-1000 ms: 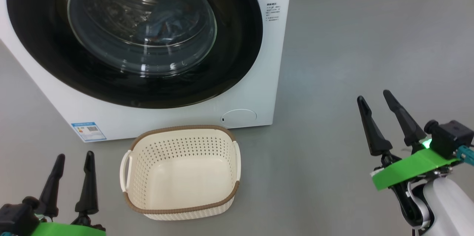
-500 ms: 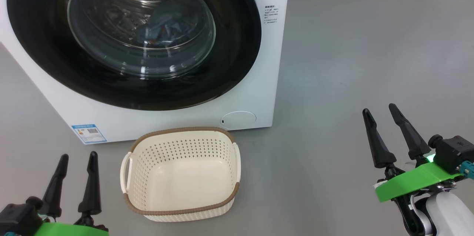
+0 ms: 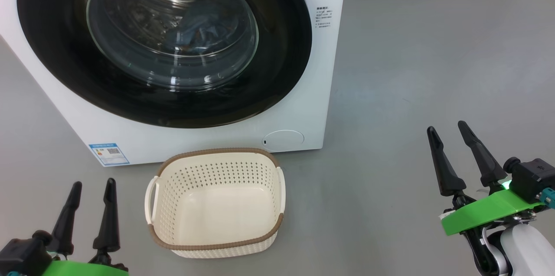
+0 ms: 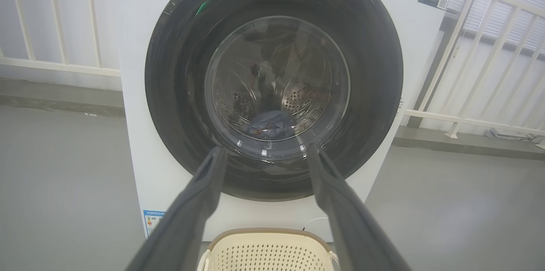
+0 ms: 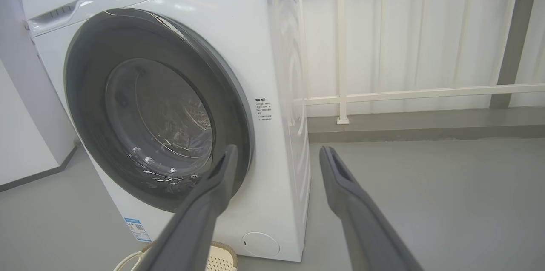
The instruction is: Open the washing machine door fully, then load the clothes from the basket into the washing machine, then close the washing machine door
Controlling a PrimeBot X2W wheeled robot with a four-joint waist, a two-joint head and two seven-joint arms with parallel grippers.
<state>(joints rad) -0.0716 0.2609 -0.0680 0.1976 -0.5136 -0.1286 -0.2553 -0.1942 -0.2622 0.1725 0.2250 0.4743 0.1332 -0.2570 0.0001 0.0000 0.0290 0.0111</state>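
left claw (image 3: 93,181) and right claw (image 3: 445,126) both gape wide, gripping nothing.

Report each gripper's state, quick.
Left gripper: open, holding nothing.
Right gripper: open, holding nothing.

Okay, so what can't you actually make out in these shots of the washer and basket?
- Washing machine door, head view: its top is cut off by the picture's edge, and whether it is latched cannot be told.
- Clothes, head view: a bluish heap behind reflecting glass; how many there are and their print are unclear.
- Blue label, head view: text too small to read.
- Basket, left wrist view: near part cut off by the bottom edge.
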